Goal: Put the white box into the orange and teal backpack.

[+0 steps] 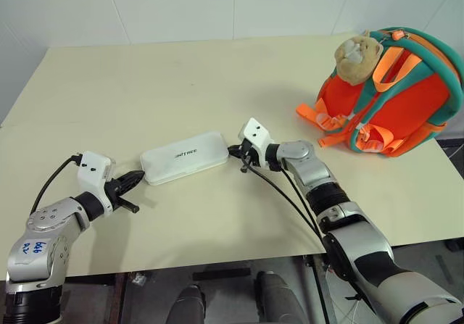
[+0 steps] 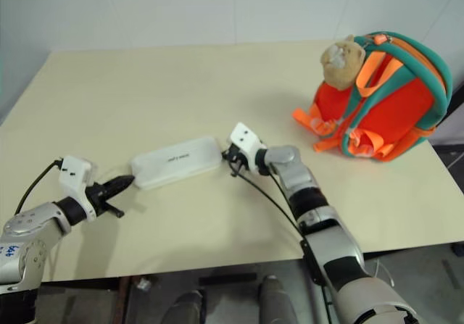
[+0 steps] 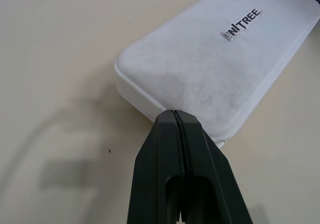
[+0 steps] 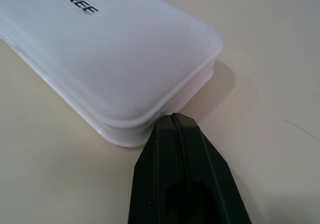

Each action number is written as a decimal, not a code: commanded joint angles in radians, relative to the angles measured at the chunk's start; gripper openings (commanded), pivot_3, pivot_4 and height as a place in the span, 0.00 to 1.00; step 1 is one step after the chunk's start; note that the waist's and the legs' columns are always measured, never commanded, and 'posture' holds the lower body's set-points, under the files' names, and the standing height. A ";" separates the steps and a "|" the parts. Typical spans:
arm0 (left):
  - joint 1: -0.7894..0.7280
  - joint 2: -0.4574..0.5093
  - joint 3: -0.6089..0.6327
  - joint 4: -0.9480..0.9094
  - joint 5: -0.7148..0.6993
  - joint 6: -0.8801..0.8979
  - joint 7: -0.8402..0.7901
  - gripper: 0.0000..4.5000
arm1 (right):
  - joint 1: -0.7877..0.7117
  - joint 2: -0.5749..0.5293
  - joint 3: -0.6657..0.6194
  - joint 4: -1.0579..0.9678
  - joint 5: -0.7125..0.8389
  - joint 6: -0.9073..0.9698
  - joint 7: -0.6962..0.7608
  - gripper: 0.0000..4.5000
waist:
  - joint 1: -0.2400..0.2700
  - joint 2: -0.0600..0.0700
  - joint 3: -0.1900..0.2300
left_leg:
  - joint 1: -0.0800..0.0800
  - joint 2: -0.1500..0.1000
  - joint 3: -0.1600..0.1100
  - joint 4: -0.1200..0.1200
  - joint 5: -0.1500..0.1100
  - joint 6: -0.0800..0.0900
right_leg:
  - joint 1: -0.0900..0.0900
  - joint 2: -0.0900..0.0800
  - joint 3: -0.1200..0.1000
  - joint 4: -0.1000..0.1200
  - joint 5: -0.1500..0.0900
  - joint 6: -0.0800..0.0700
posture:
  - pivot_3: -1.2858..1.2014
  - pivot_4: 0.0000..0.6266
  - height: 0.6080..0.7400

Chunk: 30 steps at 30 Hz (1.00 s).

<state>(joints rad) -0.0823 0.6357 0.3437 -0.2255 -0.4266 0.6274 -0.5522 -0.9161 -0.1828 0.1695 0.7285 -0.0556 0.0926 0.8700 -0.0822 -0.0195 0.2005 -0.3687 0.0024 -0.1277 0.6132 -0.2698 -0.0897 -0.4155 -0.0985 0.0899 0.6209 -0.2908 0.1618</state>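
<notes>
Pale cream tabletop [image 1: 181, 92] runs back to a white panelled wall [image 1: 181, 5], and both arms reach in over its near edge.

At the left gripper [image 1: 136, 179] the two black fingers [image 3: 165, 149] are pressed together with nothing between them; in the left wrist view their joined tips sit at the rim of the near short end of the white box [image 1: 184, 156], at or just short of touching it. The right gripper [image 1: 233, 150] likewise has its fingers [image 4: 170, 149] closed flat on each other and empty, the tips meeting the rounded corner of the box's other short end, where the lid's lip overhangs the base.

Between the two pairs of fingertips the white box lies flat on the tabletop, lid up, its long side spanning the gap from one gripper to the other and slanting slightly away toward the right gripper. Small dark "UNITREE" lettering [image 3: 242, 23] sits on the lid.

Well beyond the right gripper, toward the far right corner of the tabletop, the orange and teal backpack [image 1: 395, 96] stands apart from the box, its orange straps [image 1: 326, 125] trailing on the surface toward the grippers. A tan plush animal charm [image 1: 357, 57] rests against its upper part, on the side nearer the box.

Black cables [image 1: 290, 201] run along the right arm, and another loops behind the left wrist.
</notes>
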 commanded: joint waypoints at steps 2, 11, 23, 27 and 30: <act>-0.025 0.018 -0.032 0.033 0.014 -0.039 -0.039 0.01 | 0.054 -0.023 0.004 -0.175 0.038 0.070 0.036 0.00 | 0.003 0.000 0.000 | 0.000 0.000 0.000 0.000 0.000 0.000 | 0.000 0.000 0.000 0.000 0.000 0.000 | 0.52 0.24 1.00; -0.088 0.030 -0.094 0.105 0.019 -0.085 -0.115 0.01 | 0.177 -0.084 0.009 -0.440 0.069 0.235 0.050 0.00 | 0.018 0.000 0.000 | 0.000 0.000 0.000 0.000 0.000 0.000 | 0.000 0.000 0.000 0.000 0.000 0.000 | 0.52 0.24 1.00; -0.194 0.008 -0.224 0.198 0.043 -0.145 -0.234 0.01 | 0.332 -0.177 -0.004 -0.762 0.134 0.466 0.035 0.00 | 0.037 0.000 0.000 | -0.001 0.000 0.000 0.000 0.000 0.000 | 0.001 0.000 0.000 -0.003 0.000 0.000 | 0.52 0.24 1.00; -0.224 -0.008 -0.264 0.214 0.050 -0.150 -0.266 0.01 | 0.411 -0.215 -0.021 -0.893 0.164 0.555 0.026 0.00 | 0.052 0.000 0.000 | -0.001 0.000 0.000 0.000 0.000 0.000 | 0.002 0.000 -0.001 -0.003 0.000 0.000 | 0.52 0.24 1.00; -0.232 -0.014 -0.283 0.225 0.058 -0.157 -0.283 0.01 | 0.439 -0.236 -0.033 -0.942 0.176 0.602 0.011 0.00 | 0.053 0.000 0.000 | -0.001 0.000 0.000 0.000 -0.001 0.001 | 0.002 0.000 -0.001 -0.004 0.000 0.001 | 0.52 0.24 1.00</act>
<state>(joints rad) -0.3117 0.6415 0.1353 0.0133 -0.3687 0.4756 -0.7840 -0.4784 -0.4249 0.1218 -0.1421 0.0727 0.6785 0.8773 -0.0293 -0.0197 0.2005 -0.3694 0.0022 -0.1275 0.6136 -0.2703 -0.0886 -0.4131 -0.0986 0.0893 0.6163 -0.2904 0.1626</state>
